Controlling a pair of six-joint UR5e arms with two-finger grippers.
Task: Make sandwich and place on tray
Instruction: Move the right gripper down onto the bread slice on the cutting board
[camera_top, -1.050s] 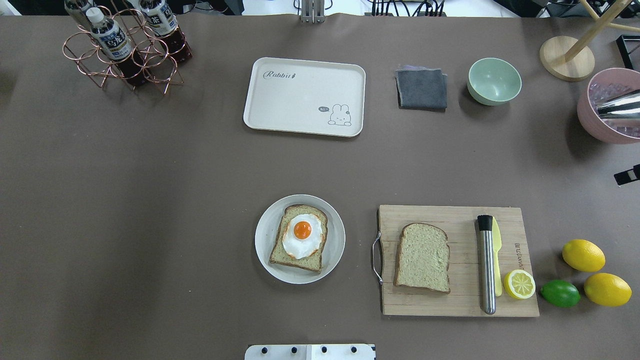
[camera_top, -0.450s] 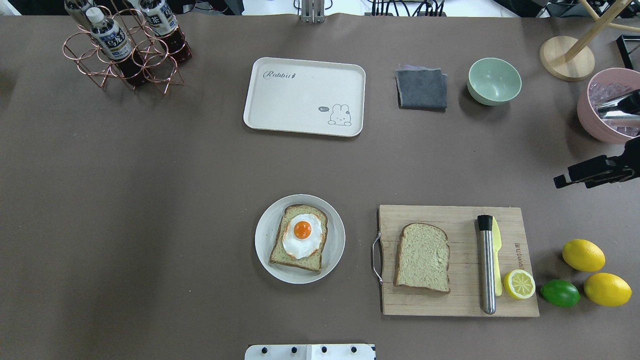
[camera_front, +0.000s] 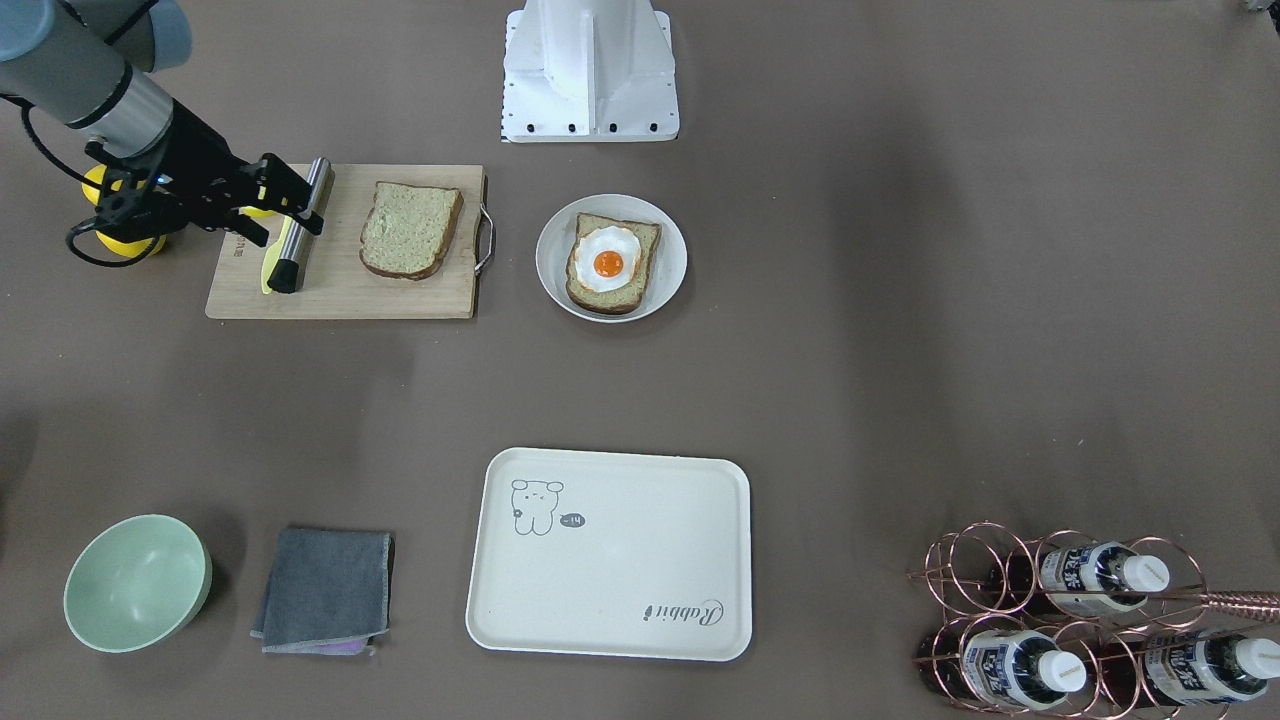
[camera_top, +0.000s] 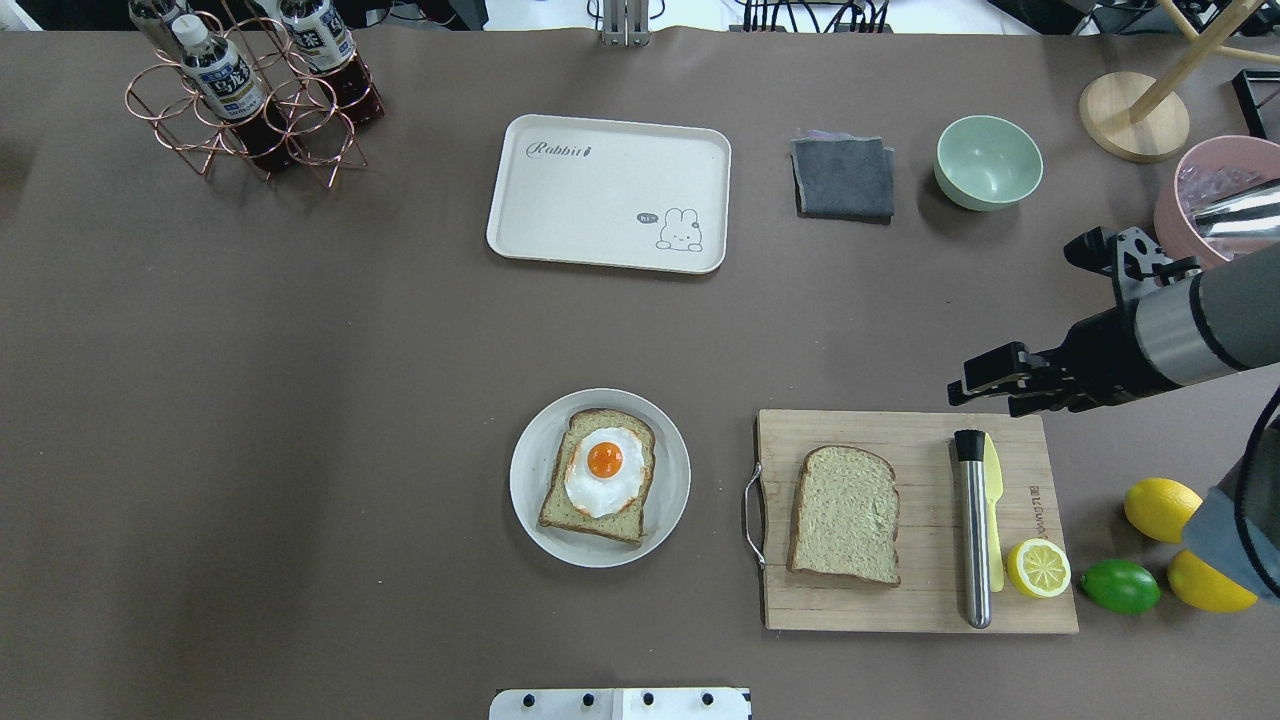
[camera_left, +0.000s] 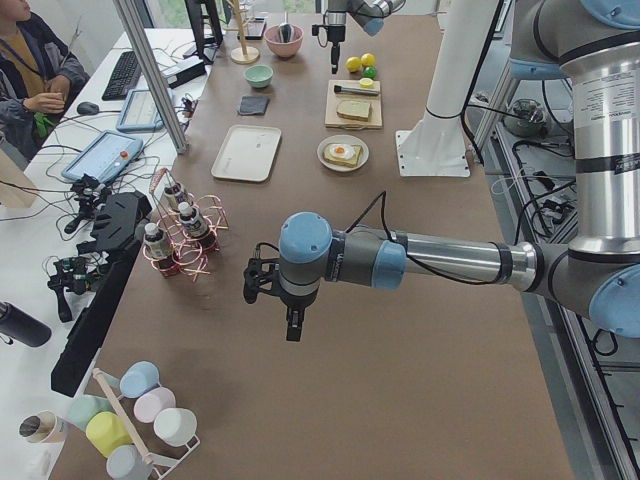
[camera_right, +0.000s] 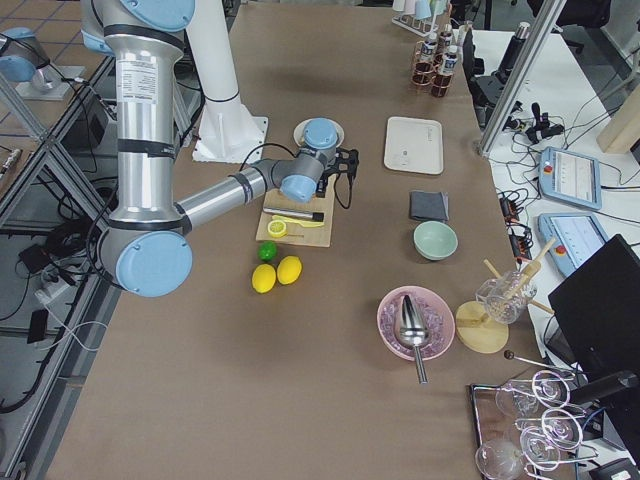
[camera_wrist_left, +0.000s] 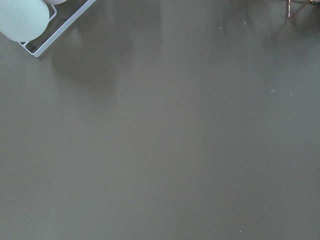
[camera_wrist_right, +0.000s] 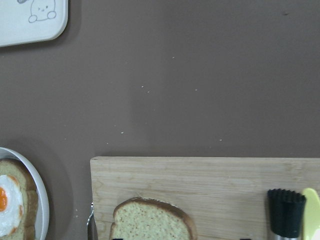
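Right hand (camera_top: 975, 385), fingers spread, empty, hovers just beyond cutting board's (camera_top: 900, 600) far edge, likely lining up for plain slice (camera_top: 845, 515). Egg slice (camera_top: 600, 475) sits on plate (camera_top: 525, 500), tray (camera_top: 608, 193) well apart. Left hand (camera_left: 292, 333): empty, high above table; cannot tell whether open.

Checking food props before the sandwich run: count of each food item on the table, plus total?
bread slices: 2
fried egg: 1
whole lemons: 2
lemon half: 1
lime: 1
Total: 7
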